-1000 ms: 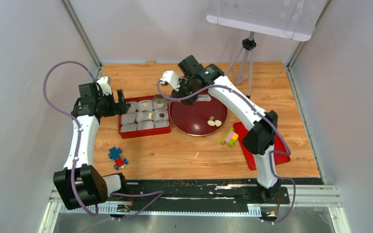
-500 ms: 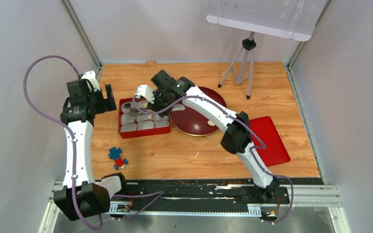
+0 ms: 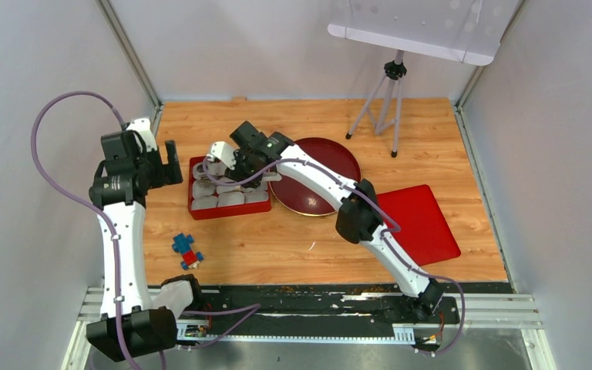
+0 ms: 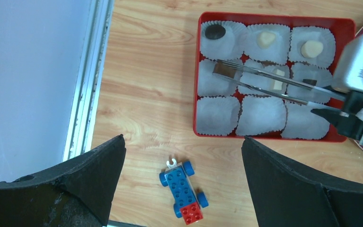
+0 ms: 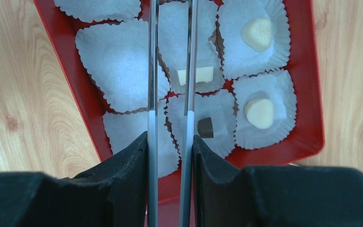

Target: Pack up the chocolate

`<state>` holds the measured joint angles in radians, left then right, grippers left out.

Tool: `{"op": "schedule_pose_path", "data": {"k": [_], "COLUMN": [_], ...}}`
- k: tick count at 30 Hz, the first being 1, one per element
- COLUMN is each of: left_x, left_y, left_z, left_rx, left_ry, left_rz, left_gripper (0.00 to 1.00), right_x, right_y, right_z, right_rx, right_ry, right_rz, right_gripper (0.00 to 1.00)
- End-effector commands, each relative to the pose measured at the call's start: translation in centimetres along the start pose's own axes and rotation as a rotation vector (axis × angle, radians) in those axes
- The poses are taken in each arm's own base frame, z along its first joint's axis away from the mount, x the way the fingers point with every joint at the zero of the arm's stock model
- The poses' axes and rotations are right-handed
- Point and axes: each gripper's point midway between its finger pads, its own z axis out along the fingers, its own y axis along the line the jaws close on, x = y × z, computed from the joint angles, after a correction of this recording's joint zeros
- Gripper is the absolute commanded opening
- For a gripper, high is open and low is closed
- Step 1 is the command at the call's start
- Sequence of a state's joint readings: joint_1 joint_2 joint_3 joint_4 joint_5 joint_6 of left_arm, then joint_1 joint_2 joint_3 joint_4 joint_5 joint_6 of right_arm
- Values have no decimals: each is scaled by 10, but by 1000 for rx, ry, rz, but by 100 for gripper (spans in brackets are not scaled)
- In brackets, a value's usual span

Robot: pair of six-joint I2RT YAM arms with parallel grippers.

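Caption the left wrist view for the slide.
Right gripper holds slim metal tongs over the red rectangular tray of nine white paper cups, five holding chocolates; left gripper open.

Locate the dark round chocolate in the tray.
In the left wrist view the dark round chocolate sits in the paper cup at the far-left corner of the red tray, just left of a pale chocolate.

Crinkled paper cups, shiny metal tongs
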<state>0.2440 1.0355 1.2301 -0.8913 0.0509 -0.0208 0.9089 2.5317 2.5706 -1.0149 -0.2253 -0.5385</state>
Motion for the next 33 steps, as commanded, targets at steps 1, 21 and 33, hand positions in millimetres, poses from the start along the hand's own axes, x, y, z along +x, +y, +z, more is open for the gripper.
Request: {"op": "schedule_pose_path", "data": {"k": [1,21,33], "left_x": [-3,-2,-23], "left_y": [2,-4,-16], "left_z": [-14,-7,26], "left_rx": [-5,22,98], "left_ry": [-25,-31,-134], "left_rz": [18,18,30], "left_gripper": [100,100,100], "right_x": [-39,-54,6], "right_y": [-2,0,-36], "right_z": [-4,-27,-168], "right_rx": [48,48,163], "right_ry": [-109,-144,-63], "right_rz": [-17,-10,55], "right_gripper": [19,36,34]}}
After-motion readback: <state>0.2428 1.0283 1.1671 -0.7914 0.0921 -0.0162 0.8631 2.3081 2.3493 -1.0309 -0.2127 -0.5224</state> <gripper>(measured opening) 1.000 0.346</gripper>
